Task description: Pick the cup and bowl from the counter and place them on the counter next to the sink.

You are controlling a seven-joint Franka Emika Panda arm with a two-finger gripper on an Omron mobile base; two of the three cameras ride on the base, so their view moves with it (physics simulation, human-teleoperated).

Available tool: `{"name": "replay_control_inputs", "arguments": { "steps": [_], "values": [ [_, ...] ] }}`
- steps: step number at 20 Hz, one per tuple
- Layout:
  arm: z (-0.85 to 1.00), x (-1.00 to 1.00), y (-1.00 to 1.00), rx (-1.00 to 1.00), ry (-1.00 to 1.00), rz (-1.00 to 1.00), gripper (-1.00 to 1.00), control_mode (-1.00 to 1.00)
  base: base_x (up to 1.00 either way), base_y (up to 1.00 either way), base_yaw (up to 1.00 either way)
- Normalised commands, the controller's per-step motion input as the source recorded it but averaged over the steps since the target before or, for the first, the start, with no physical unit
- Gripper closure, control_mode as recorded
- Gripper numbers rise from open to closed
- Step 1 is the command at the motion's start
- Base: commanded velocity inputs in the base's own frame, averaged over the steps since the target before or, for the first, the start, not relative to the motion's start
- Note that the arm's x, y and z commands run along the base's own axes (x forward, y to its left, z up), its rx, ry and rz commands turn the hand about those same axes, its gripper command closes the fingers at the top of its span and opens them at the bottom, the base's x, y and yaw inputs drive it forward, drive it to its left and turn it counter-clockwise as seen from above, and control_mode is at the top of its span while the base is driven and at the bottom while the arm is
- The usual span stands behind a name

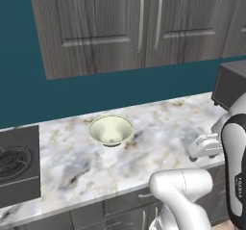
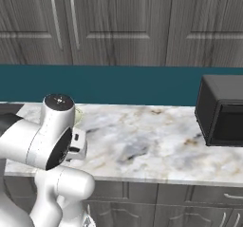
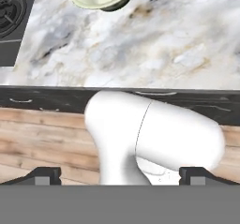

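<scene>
Hovering gripper [image 3: 119,175] folded low before the counter [image 1: 158,128], fingers spread wide, bowl [image 1: 111,130] untouched

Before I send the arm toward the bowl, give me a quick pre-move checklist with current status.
1. Bowl upright on the counter, nothing inside: ok.
2. Gripper open and holding nothing: ok.
3. Marble between arm and bowl free of obstacles: ok.
4. Stovetop apart from the bowl, on its left: ok.
5. Black appliance stands far to the right, off the reach path: ok.
6. Cup and sink located: cannot tell.
</scene>
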Motion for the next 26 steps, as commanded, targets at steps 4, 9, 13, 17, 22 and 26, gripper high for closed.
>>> {"name": "replay_control_inputs", "arguments": {
  "steps": [4, 9, 13, 17, 22, 26],
  "values": [
    [0.00, 0.62, 0.22, 0.00, -0.01, -0.05, -1.00, -1.00, 0.00, 0.00, 0.00],
    [0.00, 0.85, 0.19, 0.00, -0.01, -0.09, -1.00, -1.00, 0.00, 0.00, 0.00],
    [0.00, 0.76, 0.11, 0.03, -0.04, -0.11, -1.00, -1.00, 0.00, 0.00, 0.00],
    [-0.04, 0.72, 0.10, 0.04, -0.04, -0.15, -1.00, -1.00, 0.00, 0.00, 0.00],
    [-0.13, 0.68, 0.08, 0.01, -0.01, -0.20, -1.00, -1.00, 0.00, 0.00, 0.00],
    [-0.14, 0.59, 0.08, 0.01, 0.00, -0.20, -1.00, -1.00, 0.00, 0.00, 0.00]
  ]
}}
